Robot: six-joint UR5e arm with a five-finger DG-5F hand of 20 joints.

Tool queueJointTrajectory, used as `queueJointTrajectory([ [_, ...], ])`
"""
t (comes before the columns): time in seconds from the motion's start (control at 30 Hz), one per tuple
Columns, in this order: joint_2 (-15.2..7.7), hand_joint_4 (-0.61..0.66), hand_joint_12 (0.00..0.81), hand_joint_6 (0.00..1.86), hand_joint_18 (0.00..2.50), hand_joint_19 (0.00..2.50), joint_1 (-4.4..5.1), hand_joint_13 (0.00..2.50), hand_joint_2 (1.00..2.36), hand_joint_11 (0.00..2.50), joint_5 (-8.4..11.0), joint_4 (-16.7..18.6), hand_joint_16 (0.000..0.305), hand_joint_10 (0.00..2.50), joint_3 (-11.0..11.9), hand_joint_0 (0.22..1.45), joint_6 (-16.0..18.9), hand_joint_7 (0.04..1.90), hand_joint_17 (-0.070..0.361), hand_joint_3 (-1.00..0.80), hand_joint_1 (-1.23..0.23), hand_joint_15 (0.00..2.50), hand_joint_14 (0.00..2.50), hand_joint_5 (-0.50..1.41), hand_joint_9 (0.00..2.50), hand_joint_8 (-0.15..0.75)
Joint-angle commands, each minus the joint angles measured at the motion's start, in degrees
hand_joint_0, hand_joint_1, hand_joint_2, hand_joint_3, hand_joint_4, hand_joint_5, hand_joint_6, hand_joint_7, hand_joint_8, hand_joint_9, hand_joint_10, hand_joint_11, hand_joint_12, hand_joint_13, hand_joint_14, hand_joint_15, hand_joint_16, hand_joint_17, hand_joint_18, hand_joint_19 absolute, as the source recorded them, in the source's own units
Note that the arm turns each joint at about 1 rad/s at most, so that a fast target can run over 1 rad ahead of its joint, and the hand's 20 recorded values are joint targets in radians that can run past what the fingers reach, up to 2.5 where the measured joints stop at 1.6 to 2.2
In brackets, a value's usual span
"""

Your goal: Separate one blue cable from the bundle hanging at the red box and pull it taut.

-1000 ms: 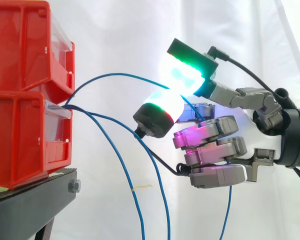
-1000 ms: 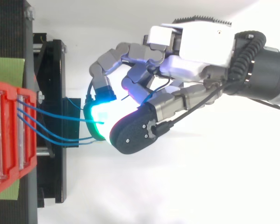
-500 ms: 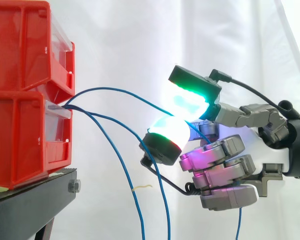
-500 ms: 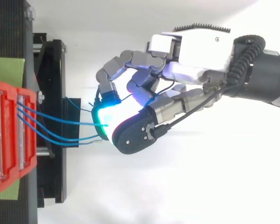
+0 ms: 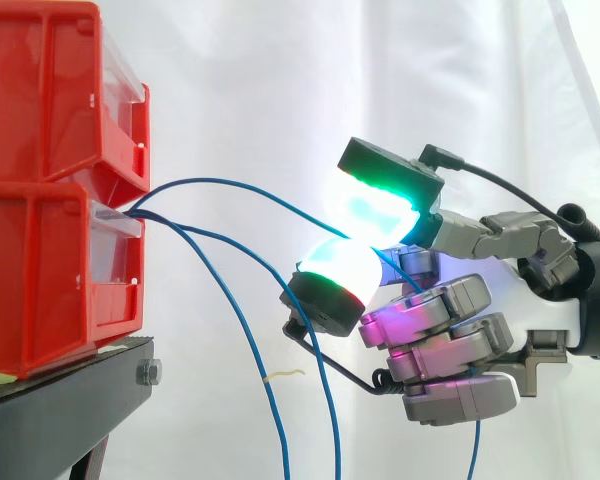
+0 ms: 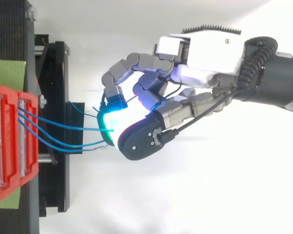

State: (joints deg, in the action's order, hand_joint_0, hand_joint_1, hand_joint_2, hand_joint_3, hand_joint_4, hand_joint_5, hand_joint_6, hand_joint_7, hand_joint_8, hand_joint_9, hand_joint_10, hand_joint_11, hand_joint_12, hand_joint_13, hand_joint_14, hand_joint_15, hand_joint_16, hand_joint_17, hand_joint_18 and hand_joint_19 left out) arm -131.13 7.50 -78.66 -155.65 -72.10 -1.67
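Note:
Two stacked red bins (image 5: 40,270) stand at the left on a black stand (image 5: 60,410). Several blue cables leave the gap between the bins. One blue cable (image 5: 230,183) arcs up and to the right, still slack, into the pinch between two glowing fingertips (image 5: 380,205) of my hand (image 5: 545,300). Its loose end hangs down behind the hand. The other fingers are curled under. Two more blue cables (image 5: 268,390) droop toward the floor. From above, the hand (image 6: 205,53) sits right of the bins (image 6: 5,146), and the cables (image 6: 58,131) run side by side to the glowing pads.
A white curtain hangs behind everything. The black stand (image 6: 51,97) juts out below the bins, a short way left of the fingertips. A green strip (image 6: 7,73) lies on the stand beside the bins.
The hand has moved slightly down, taking the pinched cable along. Its arc is lower and longer. Little has moved in the last half second.

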Motion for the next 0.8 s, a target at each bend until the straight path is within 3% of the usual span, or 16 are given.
queueJointTrajectory([
  [0.0, 0.09, 0.06, 0.356, 0.97, 1.35, 1.47, -0.03, 1.11, 1.02, 1.20, 0.00, 0.00, 0.042, 2.40, 0.03, 0.76, 0.00, 1.28, 0.095, -0.29, -0.69, 1.36, 2.29, -0.20, 0.82, 0.350],
  [0.77, 0.09, 0.05, 0.347, 0.97, 1.31, 1.50, 0.06, 1.08, 1.02, 1.18, 0.00, 0.00, 0.039, 2.39, -0.06, 0.76, 0.00, 1.28, 0.088, -0.30, -0.70, 1.31, 2.32, -0.20, 0.78, 0.342],
])
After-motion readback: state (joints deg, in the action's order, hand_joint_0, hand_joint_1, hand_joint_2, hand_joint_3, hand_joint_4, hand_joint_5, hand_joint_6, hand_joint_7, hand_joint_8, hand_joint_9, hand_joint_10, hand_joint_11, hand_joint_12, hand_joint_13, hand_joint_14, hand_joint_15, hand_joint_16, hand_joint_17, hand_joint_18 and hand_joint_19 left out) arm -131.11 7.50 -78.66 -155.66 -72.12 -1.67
